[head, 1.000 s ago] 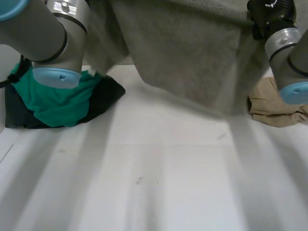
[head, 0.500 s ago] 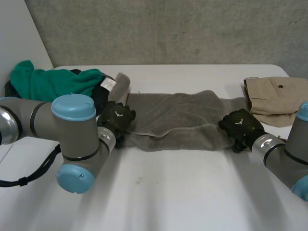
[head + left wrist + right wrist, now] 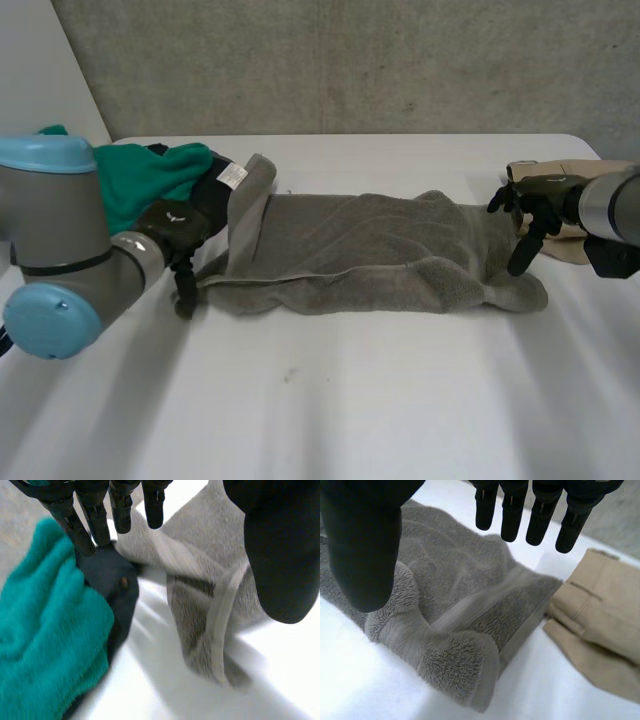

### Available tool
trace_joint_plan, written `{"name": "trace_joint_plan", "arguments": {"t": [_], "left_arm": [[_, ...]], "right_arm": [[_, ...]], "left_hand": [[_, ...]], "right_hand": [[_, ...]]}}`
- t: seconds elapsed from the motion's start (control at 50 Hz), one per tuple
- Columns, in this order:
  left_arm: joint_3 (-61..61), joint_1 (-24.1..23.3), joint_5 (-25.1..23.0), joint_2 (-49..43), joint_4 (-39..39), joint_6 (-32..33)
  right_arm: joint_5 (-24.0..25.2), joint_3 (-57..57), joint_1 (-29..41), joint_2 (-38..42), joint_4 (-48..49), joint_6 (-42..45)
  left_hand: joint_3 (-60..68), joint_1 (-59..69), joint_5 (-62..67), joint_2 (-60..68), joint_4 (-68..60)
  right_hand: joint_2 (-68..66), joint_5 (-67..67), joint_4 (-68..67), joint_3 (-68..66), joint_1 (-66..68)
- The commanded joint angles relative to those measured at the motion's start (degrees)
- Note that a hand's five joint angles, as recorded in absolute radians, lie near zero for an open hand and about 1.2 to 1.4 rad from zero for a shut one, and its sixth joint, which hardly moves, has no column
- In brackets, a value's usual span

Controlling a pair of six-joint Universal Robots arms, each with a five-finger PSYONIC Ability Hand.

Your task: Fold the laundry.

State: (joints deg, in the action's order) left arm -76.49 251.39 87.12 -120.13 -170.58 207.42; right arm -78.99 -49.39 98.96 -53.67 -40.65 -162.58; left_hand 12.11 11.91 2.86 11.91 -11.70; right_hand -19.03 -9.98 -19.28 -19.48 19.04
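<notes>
1 grey towel (image 3: 370, 250), 1 green garment (image 3: 140, 175), 1 dark garment (image 3: 111, 587), 1 tan garment (image 3: 605, 610), 1 white tbl (image 3: 350, 400)

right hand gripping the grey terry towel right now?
No: in the right wrist view the fingers and thumb of the right hand hang straight and spread above the grey terry towel, closed round nothing.

The head camera sits between and behind the arms, looking down the white bench (image 3: 330, 400) to the grey wall (image 3: 350, 60), the whole grey towel (image 3: 350, 250) in sight. The left wrist camera peers past the left hand (image 3: 280, 545), close over the towel's end by the green cloth (image 3: 45, 630). The right wrist camera, past the right hand (image 3: 360, 540), hangs as close over the other end beside the tan cloth (image 3: 605, 615).
</notes>
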Motion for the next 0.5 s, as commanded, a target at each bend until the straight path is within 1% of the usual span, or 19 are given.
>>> {"name": "trace_joint_plan", "arguments": {"t": [0.02,0.06,0.1,0.16,0.2,0.28,0.4,0.46,0.5], "left_arm": [[0.2,4.1,-1.87,-2.47,0.77,0.97],[0.89,4.63,-2.74,-3.35,1.03,0.89],[1.34,4.72,-3.62,-4.14,1.47,0.89],[1.87,4.28,-5.64,-5.2,3.4,0.62],[2.22,3.93,-6.43,-5.9,4.37,0.45],[2.66,3.84,-6.09,-6.69,4.38,-0.08],[3.45,3.67,-5.82,-8.1,4.2,0.01],[4.33,3.58,-5.39,-8.98,4.02,0.01],[5.11,3.58,-4.86,-9.59,4.02,0.01]], "right_arm": [[1.2,21.25,-1.05,14.9,-13.56,2.53],[1.12,26.16,-1.05,18.58,-16.63,3.84],[0.85,28.72,-1.05,20.53,-18.31,4.81],[-0.81,31.55,-1.05,23.17,-20.34,6.66],[-2.48,31.9,-0.78,24.14,-20.34,7.88],[-4.06,30.85,-0.26,24.67,-20.95,9.47],[-4.16,28.3,0.01,23.53,-21.04,10.18],[-4.25,26.63,0.1,22.91,-21.04,10.44],[-4.24,25.32,0.1,22.56,-20.96,10.53]], "left_hand": [[4.31,4.51,3.57,4.51,-4.73],[6.0,6.2,5.26,6.2,-6.42],[6.0,6.21,5.26,6.21,-6.42],[7.17,7.38,6.43,7.38,-7.59],[9.19,9.39,8.44,9.39,-9.6],[16.4,16.61,15.66,16.61,-16.82],[24.33,24.53,23.59,24.53,-24.75],[36.07,36.27,35.32,36.27,-36.48],[49.17,49.38,48.43,49.38,-49.59]], "right_hand": [[-5.77,-4.82,-5.53,-5.32,5.76],[-5.61,-4.66,-5.36,-5.15,5.59],[-5.61,-4.66,-5.36,-5.15,5.59],[-5.61,-4.66,-5.36,-5.15,5.59],[-5.61,-4.66,-5.36,-5.15,5.59],[-5.61,-4.66,-5.36,-5.15,5.59],[-5.77,-4.82,-5.53,-5.32,5.76],[-5.77,-4.82,-5.53,-5.32,5.76],[-5.77,-4.82,-5.53,-5.32,5.76]]}}
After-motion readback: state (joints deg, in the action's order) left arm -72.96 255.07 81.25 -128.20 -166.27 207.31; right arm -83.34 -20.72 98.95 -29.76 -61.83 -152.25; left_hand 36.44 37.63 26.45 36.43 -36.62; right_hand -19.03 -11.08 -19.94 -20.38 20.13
